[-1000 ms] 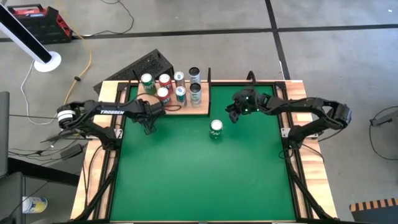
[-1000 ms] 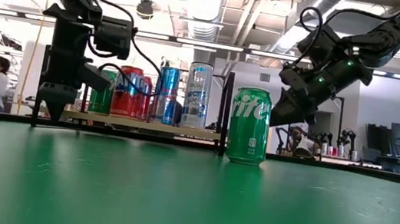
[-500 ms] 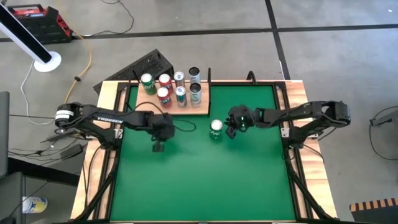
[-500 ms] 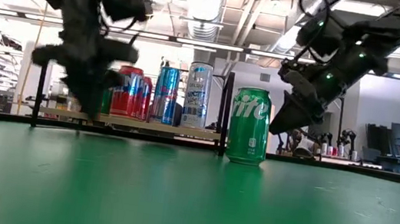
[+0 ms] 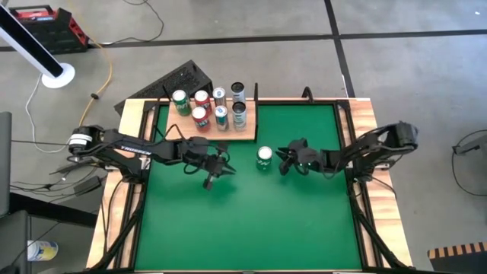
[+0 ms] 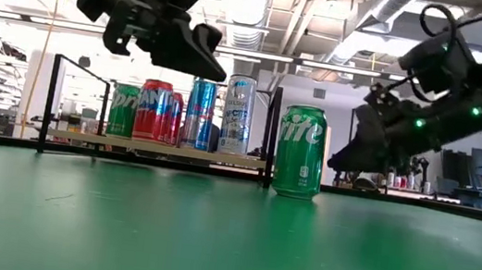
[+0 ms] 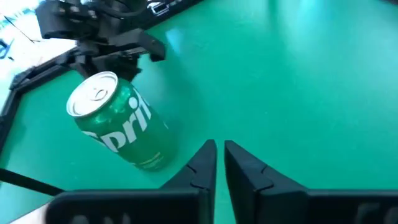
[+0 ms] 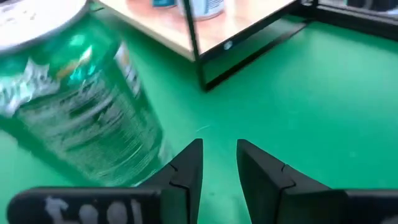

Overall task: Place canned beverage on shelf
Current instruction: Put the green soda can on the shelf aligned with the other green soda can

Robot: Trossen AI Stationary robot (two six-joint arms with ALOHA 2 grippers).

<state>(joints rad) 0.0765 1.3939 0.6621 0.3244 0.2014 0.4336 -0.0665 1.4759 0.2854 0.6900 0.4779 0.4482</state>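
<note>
A green Sprite can (image 5: 264,157) stands upright on its base on the green table, just in front of the shelf's near right corner; it also shows in the low view (image 6: 300,152). The shelf (image 5: 245,134), a pale wooden board with black posts, carries several cans at the table's far edge. My left gripper (image 5: 227,165) is shut, raised above the table to the can's left, pointing toward it (image 7: 118,127). My right gripper (image 5: 280,161) is open by a narrow gap, low and close beside the can's right side (image 8: 74,106), not touching it.
Red, green, blue and silver cans (image 6: 190,112) stand in rows on the shelf. A black post (image 6: 272,134) stands at the shelf's right end, just behind the Sprite can. A black box (image 5: 179,80) sits beyond the table's far edge. Green table stretches toward the near edge.
My left gripper has swung from beside the shelf's left end toward the table's right and near side, toward the can, tipping from pointing down to nearly level. My right gripper has come down and toward the near edge, ending close to the can's right side. The can has stayed put.
</note>
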